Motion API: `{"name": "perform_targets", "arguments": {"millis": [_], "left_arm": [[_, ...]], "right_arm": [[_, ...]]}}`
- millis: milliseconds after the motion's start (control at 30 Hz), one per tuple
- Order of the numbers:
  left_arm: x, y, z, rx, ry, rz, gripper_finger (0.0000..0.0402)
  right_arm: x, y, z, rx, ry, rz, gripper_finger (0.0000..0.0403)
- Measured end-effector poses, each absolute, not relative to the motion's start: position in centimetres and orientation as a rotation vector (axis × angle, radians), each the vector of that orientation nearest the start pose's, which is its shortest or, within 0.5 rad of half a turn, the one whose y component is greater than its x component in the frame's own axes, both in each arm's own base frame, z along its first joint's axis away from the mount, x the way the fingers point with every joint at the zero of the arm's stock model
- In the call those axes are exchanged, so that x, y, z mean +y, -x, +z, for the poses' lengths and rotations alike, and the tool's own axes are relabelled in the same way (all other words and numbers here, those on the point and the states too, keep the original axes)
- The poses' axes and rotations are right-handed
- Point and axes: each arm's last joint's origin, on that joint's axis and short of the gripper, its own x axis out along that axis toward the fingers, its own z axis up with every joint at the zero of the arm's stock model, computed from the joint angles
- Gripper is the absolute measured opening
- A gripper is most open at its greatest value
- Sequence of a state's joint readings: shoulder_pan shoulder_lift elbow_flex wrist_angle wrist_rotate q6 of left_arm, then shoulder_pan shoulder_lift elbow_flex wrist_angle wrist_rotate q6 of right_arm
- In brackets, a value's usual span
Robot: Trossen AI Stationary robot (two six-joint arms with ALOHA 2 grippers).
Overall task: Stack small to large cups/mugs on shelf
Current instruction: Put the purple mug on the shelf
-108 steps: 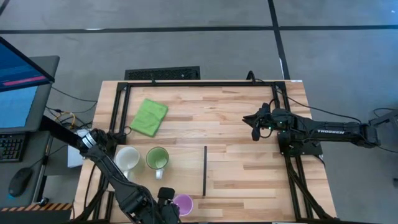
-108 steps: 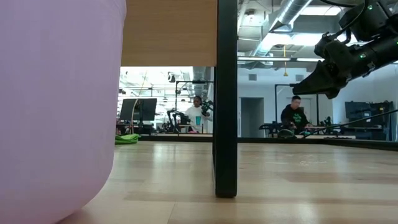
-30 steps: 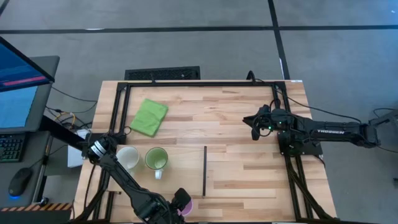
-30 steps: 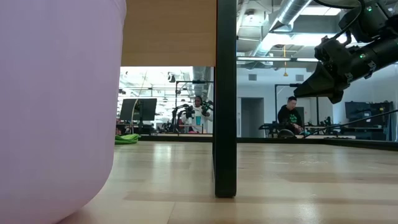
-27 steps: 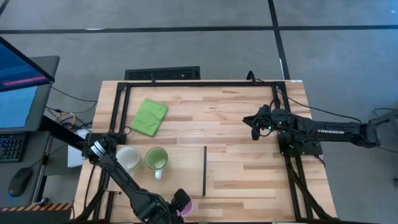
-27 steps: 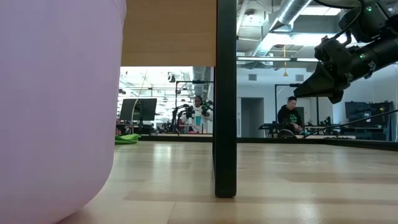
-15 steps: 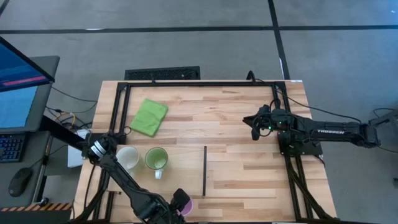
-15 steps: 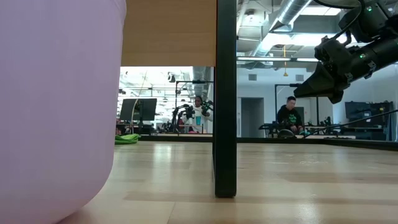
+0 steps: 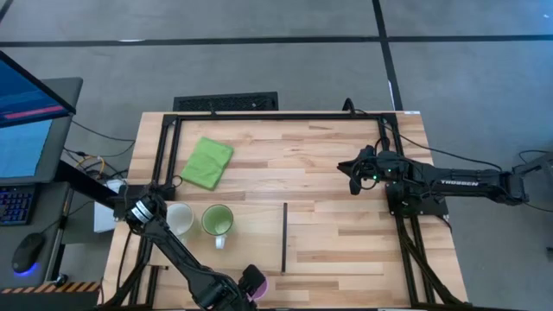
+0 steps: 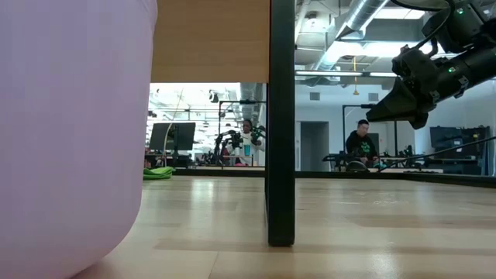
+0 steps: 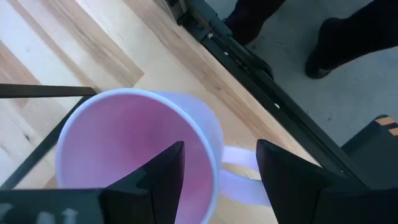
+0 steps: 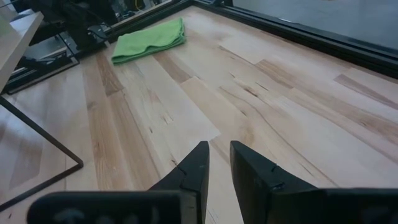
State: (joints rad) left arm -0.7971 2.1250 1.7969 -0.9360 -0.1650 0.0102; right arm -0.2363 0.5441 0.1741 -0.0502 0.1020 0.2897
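While the right arm waits above the right half of the butcher-block wooden tabletop [image 9: 346, 207], we find our left gripper [image 9: 251, 281] low at the table's near edge, working at the small light purple handled mug [image 9: 258, 287]. Seen from the left wrist, the left gripper [image 11: 217, 165] has its jaws parted and straddling the mug's wall: one finger sits inside the pink-lit bowl of the light purple mug [image 11: 124, 143] and the other outside it, above the handle, with the rim running between them; we cannot tell whether either finger presses the wall yet. From table height the light purple mug [image 10: 74, 132] fills the left of the scene, with the pale plywood shelf board [image 10: 213, 39] raised on its thin black frame beside it. In the overhead picture that shelf [image 9: 333, 238] spreads to the left of its dark edge strip. The small green handled mug [image 9: 218, 221] and the small white handled mug [image 9: 179, 218] stand side by side on the shelf to the left of the strip, and a folded green cloth [image 9: 207, 162] lies farther back. Our right gripper [image 12: 216, 163] hangs with its fingers nearly together, only a narrow gap between them, holding nothing.
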Motion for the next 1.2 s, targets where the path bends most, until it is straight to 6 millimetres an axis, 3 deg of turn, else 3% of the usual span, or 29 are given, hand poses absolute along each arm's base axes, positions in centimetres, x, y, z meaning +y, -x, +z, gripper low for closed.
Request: {"name": "perform_targets", "arguments": {"millis": [1200], "left_arm": [[-30.89,-31.4,21.37,1.148,-0.532,-0.514,0.0192]], "right_arm": [[-3.38,-12.8,16.81,0.371,-0.31,-0.392,0.0087]]}}
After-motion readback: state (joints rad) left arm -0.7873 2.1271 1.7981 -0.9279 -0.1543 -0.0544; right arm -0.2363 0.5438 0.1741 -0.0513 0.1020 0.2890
